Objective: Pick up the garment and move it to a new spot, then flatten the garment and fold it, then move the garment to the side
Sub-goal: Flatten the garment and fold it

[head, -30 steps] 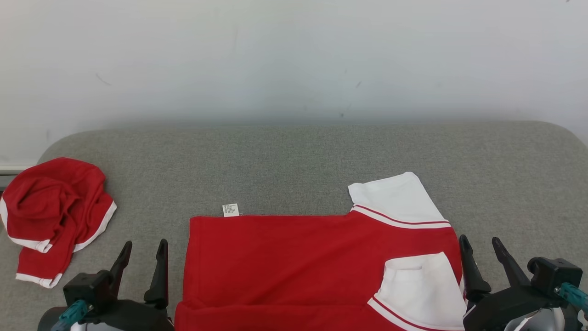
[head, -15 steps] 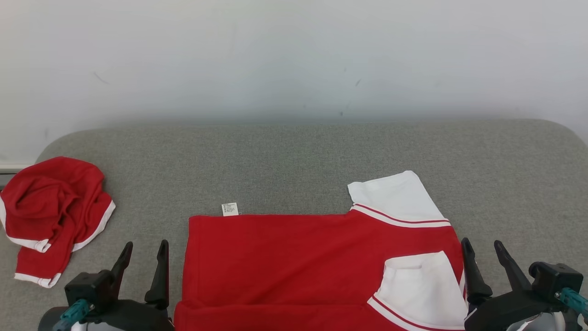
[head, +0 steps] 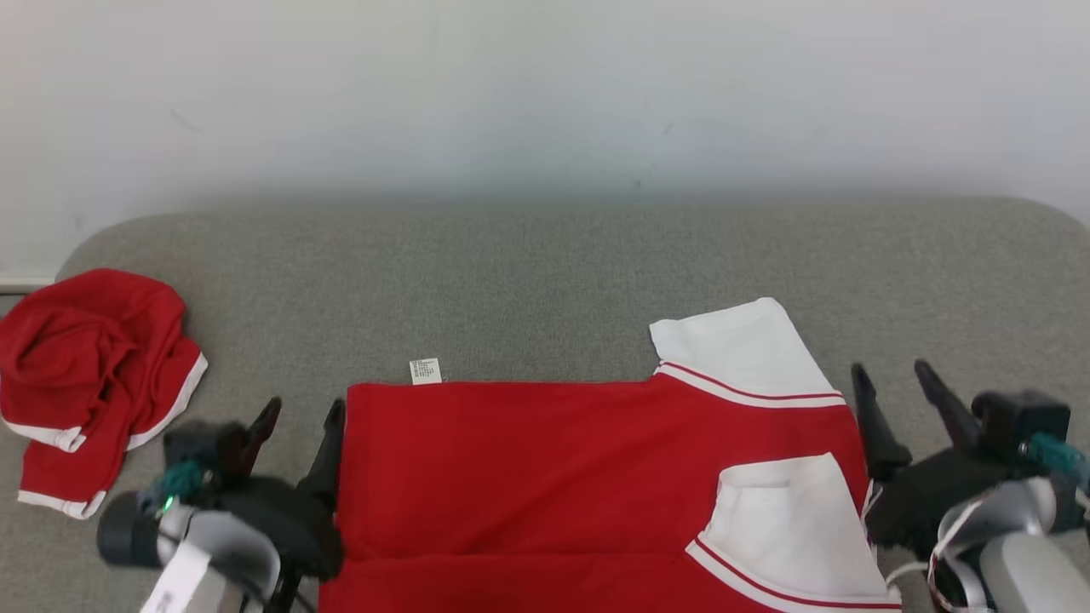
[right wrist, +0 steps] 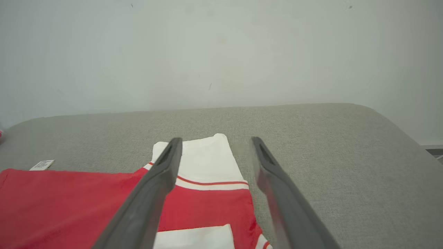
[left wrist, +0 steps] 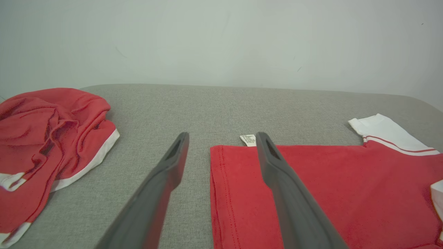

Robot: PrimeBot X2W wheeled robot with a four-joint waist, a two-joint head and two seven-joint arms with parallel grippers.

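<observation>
grey fabric covers the round-cornered desk (head: pixel 545 272), which stands against a plain pale wall (head: pixel 545 85). the red garment (head: pixel 553 460) lies spread flat at the near middle of the desk, its lower part running out of the bottom of the head view. a small white label (head: pixel 425 370) sticks out from its far edge near the left corner. one white sleeve (head: pixel 741 349) with red piping points away at the far right corner, and a second white sleeve (head: pixel 783 519) lies folded in over the red cloth near the right edge.

the left end effector (head: pixel 304 407) is open and holds nothing. it sits at the garment's left edge; the left wrist view shows one finger over the hem corner and the other over bare grey fabric. the right end effector (head: pixel 890 369) is also open and empty, just beside the garment's right edge. in the right wrist view one finger crosses the far sleeve and the other lies over bare desk. whether any finger touches the cloth cannot be told.

a crumpled red cloth (head: pixel 85 358) with white trim lies at the desk's far left, well apart from the garment.
</observation>
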